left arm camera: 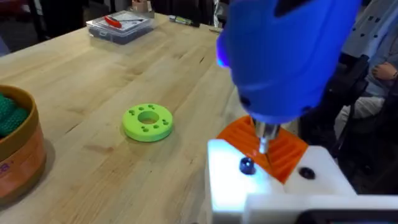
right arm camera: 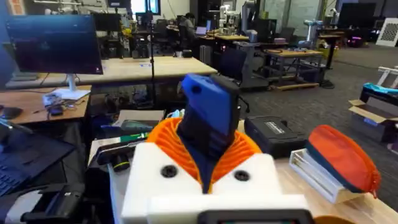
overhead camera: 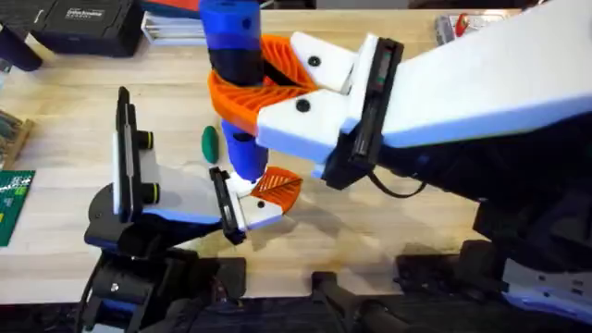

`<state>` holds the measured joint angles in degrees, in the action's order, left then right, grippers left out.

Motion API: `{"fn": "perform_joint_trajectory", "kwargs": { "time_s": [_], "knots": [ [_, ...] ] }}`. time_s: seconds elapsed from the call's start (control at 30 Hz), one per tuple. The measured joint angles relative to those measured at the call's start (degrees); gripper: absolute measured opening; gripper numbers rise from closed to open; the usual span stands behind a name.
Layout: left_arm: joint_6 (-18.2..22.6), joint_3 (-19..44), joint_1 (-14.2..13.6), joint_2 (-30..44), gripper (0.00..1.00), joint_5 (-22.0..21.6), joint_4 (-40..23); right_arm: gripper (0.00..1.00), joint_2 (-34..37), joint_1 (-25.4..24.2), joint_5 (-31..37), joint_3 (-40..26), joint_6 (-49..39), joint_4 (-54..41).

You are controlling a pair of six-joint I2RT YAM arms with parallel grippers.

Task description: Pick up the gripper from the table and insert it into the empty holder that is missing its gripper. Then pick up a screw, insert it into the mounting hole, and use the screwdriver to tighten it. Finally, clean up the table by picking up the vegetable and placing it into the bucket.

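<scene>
No lettering can be read with certainty anywhere on the bench. A black case (overhead camera: 81, 25) at the upper left of the overhead frame carries a line of white print too small to make out. A green circuit board (overhead camera: 14, 205) at the left edge of that frame bears white markings, likewise illegible. In the left wrist view, the orange-brown bucket (left arm camera: 25, 158) at the lower left shows a faint dark mark on its wall that cannot be deciphered. Monitors (right arm camera: 53, 43) in the room behind display no legible text.
</scene>
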<state>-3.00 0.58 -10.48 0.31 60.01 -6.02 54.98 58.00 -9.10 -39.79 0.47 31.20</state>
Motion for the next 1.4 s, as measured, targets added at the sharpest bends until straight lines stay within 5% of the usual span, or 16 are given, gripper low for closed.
{"fn": "perform_joint_trajectory", "kwargs": {
  "time_s": [1.4],
  "knots": [
    [0.0, 0.0, 0.0, 0.0, 0.004, 0.0, 0.0, 0.024, 2.1, 0.1, -0.2, 0.0, -2.6, -0.6]
  ]
}}
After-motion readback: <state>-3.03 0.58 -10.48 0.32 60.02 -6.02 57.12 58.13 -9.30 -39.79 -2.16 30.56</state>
